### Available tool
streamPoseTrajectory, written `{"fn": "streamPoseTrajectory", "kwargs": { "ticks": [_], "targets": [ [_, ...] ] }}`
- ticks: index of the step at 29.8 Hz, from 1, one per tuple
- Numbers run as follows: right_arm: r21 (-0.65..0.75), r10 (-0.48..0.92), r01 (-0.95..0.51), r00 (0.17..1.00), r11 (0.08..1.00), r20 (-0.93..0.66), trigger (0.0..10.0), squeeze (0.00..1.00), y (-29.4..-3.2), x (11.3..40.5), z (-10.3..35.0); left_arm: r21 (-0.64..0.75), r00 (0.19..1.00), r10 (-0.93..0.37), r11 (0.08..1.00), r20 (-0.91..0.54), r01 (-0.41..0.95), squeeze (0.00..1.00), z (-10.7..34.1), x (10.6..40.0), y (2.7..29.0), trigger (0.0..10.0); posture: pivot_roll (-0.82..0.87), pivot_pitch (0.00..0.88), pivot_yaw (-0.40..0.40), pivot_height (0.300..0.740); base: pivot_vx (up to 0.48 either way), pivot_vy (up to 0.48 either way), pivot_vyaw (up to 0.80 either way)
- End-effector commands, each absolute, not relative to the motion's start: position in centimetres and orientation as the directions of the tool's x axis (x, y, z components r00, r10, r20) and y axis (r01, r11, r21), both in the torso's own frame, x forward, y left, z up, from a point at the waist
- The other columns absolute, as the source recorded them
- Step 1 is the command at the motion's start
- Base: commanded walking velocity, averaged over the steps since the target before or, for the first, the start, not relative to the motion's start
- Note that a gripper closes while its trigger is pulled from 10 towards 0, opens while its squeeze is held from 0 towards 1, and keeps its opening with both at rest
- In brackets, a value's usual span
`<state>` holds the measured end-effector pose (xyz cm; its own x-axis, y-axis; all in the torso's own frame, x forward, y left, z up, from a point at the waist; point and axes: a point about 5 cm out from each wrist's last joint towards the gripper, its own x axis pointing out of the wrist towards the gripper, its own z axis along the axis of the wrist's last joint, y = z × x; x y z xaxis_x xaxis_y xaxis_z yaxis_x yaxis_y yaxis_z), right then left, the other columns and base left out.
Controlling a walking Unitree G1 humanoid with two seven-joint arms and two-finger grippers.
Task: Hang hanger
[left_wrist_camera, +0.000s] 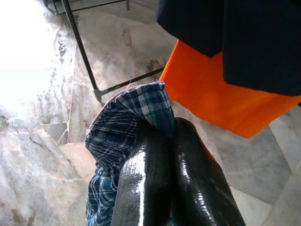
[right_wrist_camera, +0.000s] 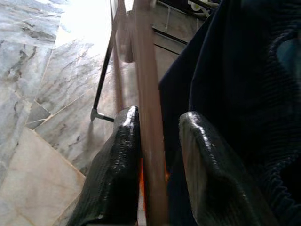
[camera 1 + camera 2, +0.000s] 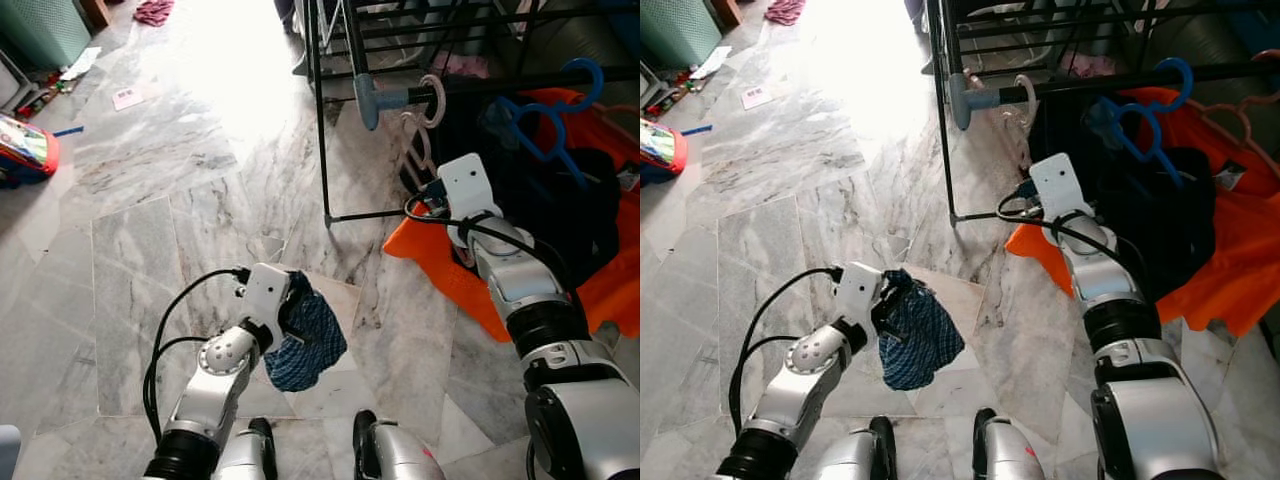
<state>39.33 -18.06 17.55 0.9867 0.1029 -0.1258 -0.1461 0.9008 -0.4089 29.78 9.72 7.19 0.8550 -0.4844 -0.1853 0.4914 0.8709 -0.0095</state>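
Right claw (image 2: 157,155) astride pink hanger (image 2: 148,117)

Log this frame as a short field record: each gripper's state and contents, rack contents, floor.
left gripper: shut on blue plaid cloth, held low over the floor
right gripper: open, fingers either side of a pink hanger, beside the rack
rack: black metal; blue hanger, dark garment and orange garment on it
floor: grey marble tiles
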Motion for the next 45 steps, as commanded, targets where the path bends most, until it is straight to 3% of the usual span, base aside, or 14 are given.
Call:
{"fn": "streamPoseTrajectory", "kwargs": {
  "ticks": [1, 2, 4, 5, 28, 29, 30, 31, 32, 33, 45],
  "targets": [
    [-0.426, 0.101, -0.143, 0.987, 0.893, -0.122, 10.0, 0.35, -18.1, 39.3, 17.7, 0.001, 0.855, -0.476, 0.874, -0.205, 0.486, 0.0, 6.7, 29.6, 10.0, 10.0, -0.07, 0.257, 0.067, 0.74, 0.0, 0.0, 0.0],
    [-0.428, 0.1, -0.143, 0.988, 0.893, -0.12, 10.0, 0.25, -18.1, 39.3, 17.7, 0.001, 0.856, -0.476, 0.874, -0.205, 0.486, 0.0, 6.7, 29.6, 10.0, 10.0, -0.07, 0.256, 0.068, 0.74, 0.0, 0.0, 0.0],
    [-0.429, 0.1, -0.143, 0.988, 0.892, -0.12, 10.0, 0.25, -18.1, 39.3, 17.7, 0.001, 0.856, -0.475, 0.874, -0.205, 0.486, 0.0, 6.7, 29.6, 9.9, 10.0, -0.07, 0.256, 0.068, 0.74, 0.0, 0.0, 0.0],
    [-0.433, 0.103, -0.143, 0.988, 0.89, -0.116, 10.0, 0.02, -18.1, 39.4, 17.8, 0.001, 0.856, -0.476, 0.874, -0.204, 0.486, 0.0, 6.7, 29.6, 9.9, 10.0, -0.07, 0.256, 0.068, 0.74, 0.0, 0.0, 0.0],
    [-0.41, 0.152, -0.179, 0.983, 0.894, -0.099, 10.0, 0.0, -17.2, 40.5, 19.4, 0.014, 0.86, -0.467, 0.877, -0.206, 0.48, 0.0, 6.6, 29.6, 10.0, 10.0, -0.06, 0.251, 0.065, 0.74, 0.0, 0.0, 0.0],
    [-0.407, 0.158, -0.185, 0.982, 0.894, -0.099, 4.9, 0.0, -17.0, 40.6, 19.5, 0.016, 0.859, -0.468, 0.877, -0.206, 0.481, 0.0, 6.6, 29.6, 10.0, 10.0, -0.06, 0.251, 0.066, 0.74, 0.0, 0.0, 0.0],
    [-0.406, 0.162, -0.189, 0.982, 0.894, -0.099, 4.9, 0.0, -17.0, 40.6, 19.5, 0.017, 0.859, -0.468, 0.876, -0.206, 0.482, 0.0, 6.6, 29.6, 10.0, 10.0, -0.06, 0.251, 0.066, 0.74, 0.0, 0.0, 0.0],
    [-0.403, 0.165, -0.19, 0.981, 0.895, -0.097, 1.8, 0.0, -16.9, 40.6, 19.6, 0.018, 0.859, -0.469, 0.876, -0.206, 0.482, 0.0, 6.6, 29.7, 10.0, 10.0, -0.06, 0.25, 0.066, 0.74, 0.0, 0.0, 0.0],
    [-0.4, 0.167, -0.191, 0.981, 0.896, -0.096, 1.8, 0.0, -16.8, 40.7, 19.6, 0.019, 0.859, -0.469, 0.876, -0.206, 0.482, 0.0, 6.6, 29.7, 10.0, 10.0, -0.06, 0.25, 0.066, 0.74, 0.0, 0.0, 0.0],
    [-0.395, 0.169, -0.193, 0.981, 0.898, -0.095, 0.0, 0.0, -16.8, 40.7, 19.7, 0.02, 0.859, -0.469, 0.876, -0.206, 0.483, 0.0, 6.7, 29.7, 10.0, 10.0, -0.06, 0.25, 0.065, 0.74, 0.0, 0.0, 0.0],
    [-0.332, 0.166, -0.187, 0.982, 0.925, -0.093, 0.0, 0.0, -16.9, 41.0, 20.0, 0.03, 0.861, -0.466, 0.876, -0.207, 0.481, 0.0, 6.6, 29.7, 10.0, 10.0, -0.05, 0.245, 0.061, 0.74, 0.0, 0.0, 0.0]
  ]
}}
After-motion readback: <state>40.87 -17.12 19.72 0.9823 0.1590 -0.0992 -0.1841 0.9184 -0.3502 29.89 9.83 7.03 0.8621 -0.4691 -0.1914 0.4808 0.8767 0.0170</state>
